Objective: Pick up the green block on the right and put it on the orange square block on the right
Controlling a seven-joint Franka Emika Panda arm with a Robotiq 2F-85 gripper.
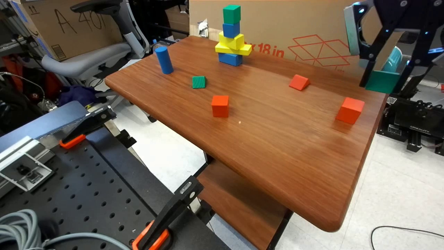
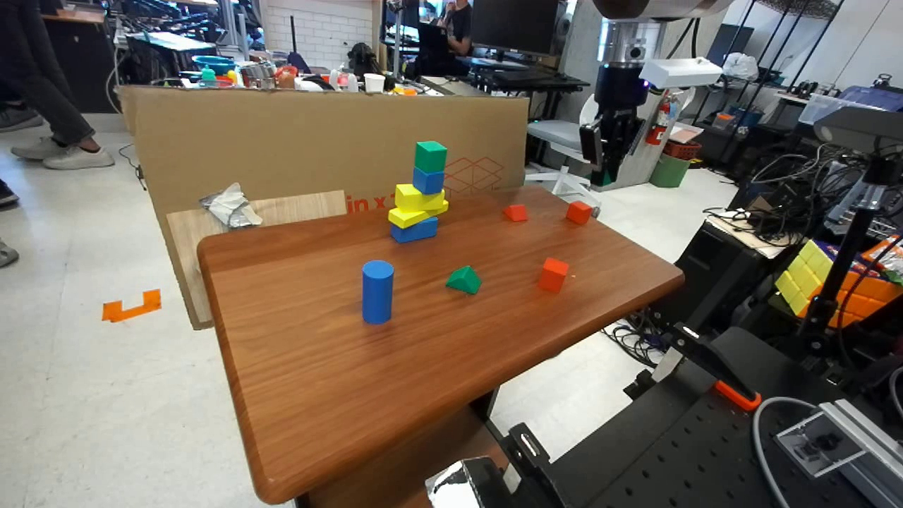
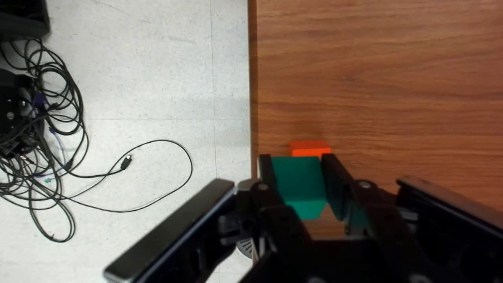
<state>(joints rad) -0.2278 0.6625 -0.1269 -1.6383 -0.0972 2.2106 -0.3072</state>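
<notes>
My gripper (image 1: 381,86) is shut on the green block (image 1: 382,80), a teal-green cube, in the air above the table's end. It also holds the green block in the wrist view (image 3: 299,179), between both fingertips. In an exterior view only a sliver of the green block (image 2: 603,178) shows below the gripper (image 2: 602,168). The orange square block (image 1: 350,110) sits on the table near that end, below the held block and apart from it. It also shows in an exterior view (image 2: 579,212). In the wrist view the green block partly covers the orange square block (image 3: 310,147).
A coloured tower topped by a green block (image 1: 231,14) stands at the table's back. A red-orange wedge (image 1: 299,82), another red-orange cube (image 1: 220,106), a small green wedge (image 2: 464,280) and a blue cylinder (image 2: 377,292) are on the table (image 1: 277,146). Cardboard (image 2: 282,148) stands behind.
</notes>
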